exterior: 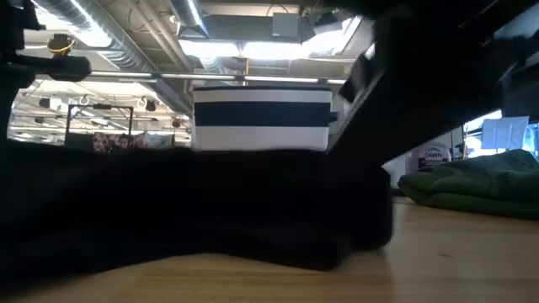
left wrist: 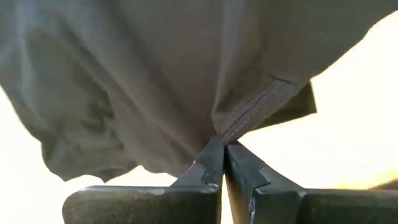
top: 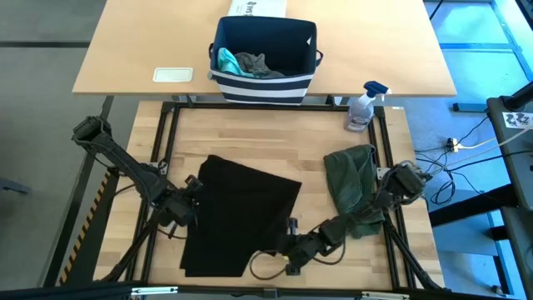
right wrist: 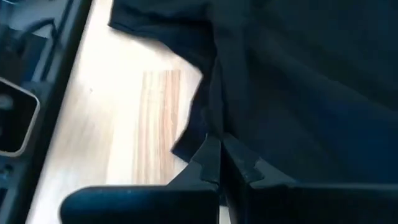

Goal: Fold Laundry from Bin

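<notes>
The large black T-shirt lies spread on the wooden table, near the middle; it covers the lower left and middle of the low view. My left gripper is shut on its left edge. My right gripper is shut on its near right edge. An olive-green piece lies bunched on the table at the right; it also shows in the low view. The navy bin stands on the far table and holds a teal piece and a grey piece. My left gripper pinches a stitched hem edge of the black T-shirt between its two fingertips, coming from the table's left. The cloth gathers into folds at the fingertips. My right gripper pinches an edge of the black T-shirt between its fingertips, close above the table, coming from the right.
A spray bottle stands at the far right of the wooden table. A white card lies left of the bin. A white printed box stands behind the bin. Black frame bars run along the table's sides.
</notes>
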You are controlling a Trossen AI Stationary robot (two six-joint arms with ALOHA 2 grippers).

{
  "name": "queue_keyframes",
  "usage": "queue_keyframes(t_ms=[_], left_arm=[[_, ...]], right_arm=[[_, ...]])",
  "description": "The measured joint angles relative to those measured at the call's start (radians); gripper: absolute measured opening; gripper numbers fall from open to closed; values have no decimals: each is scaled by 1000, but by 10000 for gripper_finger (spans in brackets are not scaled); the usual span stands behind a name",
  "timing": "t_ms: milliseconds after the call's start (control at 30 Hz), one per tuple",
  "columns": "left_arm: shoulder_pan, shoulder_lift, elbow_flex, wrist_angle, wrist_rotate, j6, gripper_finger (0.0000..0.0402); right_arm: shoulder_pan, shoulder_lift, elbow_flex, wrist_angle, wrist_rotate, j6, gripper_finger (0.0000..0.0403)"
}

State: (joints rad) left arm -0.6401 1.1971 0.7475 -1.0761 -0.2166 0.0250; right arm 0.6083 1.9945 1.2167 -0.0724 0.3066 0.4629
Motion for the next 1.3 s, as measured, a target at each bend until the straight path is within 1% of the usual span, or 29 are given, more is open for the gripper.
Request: queue_keyframes(t_ms=[67, 133, 233, 300, 433, 567, 667, 767, 867, 967, 1033, 1100, 1167, 1300], left_arm=[[0, 10, 4, 27, 1, -5, 0], [5, 22, 1, 13, -4, -9, 0], [20, 25, 1, 18, -7, -11, 0], [31, 25, 1, 18, -7, -11, 5], [50, 25, 1, 16, -3, -11, 26], [65, 25, 26, -35, 8, -16, 48], [70, 25, 65, -104, -4, -28, 60], [70, 25, 106, -151, -37, -41, 66], [70, 24, 130, -153, -112, -41, 65], [74, 24, 136, -142, -242, -35, 65], [97, 24, 136, -120, -285, -4, 66], [139, 21, 135, -73, -286, 30, 65], [193, 13, 130, 14, -285, 64, 62], [328, -22, 100, 182, -203, 194, 47]], right_arm=[[-16, 21, 0, 57, -21, 0, 1], [-28, 36, 0, 90, -49, 1, 6], [-36, 47, 0, 131, -83, 0, 27], [-41, 47, 0, 142, -92, -6, 51], [-39, 47, 0, 147, -101, -8, 113], [-38, 38, 0, 180, -129, -10, 172], [-38, 11, 0, 180, -134, -27, 203], [-38, -26, 0, 147, -129, -29, 219], [-38, -62, 0, 62, -86, -35, 221], [-39, -103, 0, -67, -3, -5, 214], [-40, -124, 0, -164, 68, 33, 205], [-40, -140, 0, -226, 145, 52, 197], [-40, -160, 0, -269, 222, 65, 189], [-40, -210, -20, -305, 337, 93, 177]])
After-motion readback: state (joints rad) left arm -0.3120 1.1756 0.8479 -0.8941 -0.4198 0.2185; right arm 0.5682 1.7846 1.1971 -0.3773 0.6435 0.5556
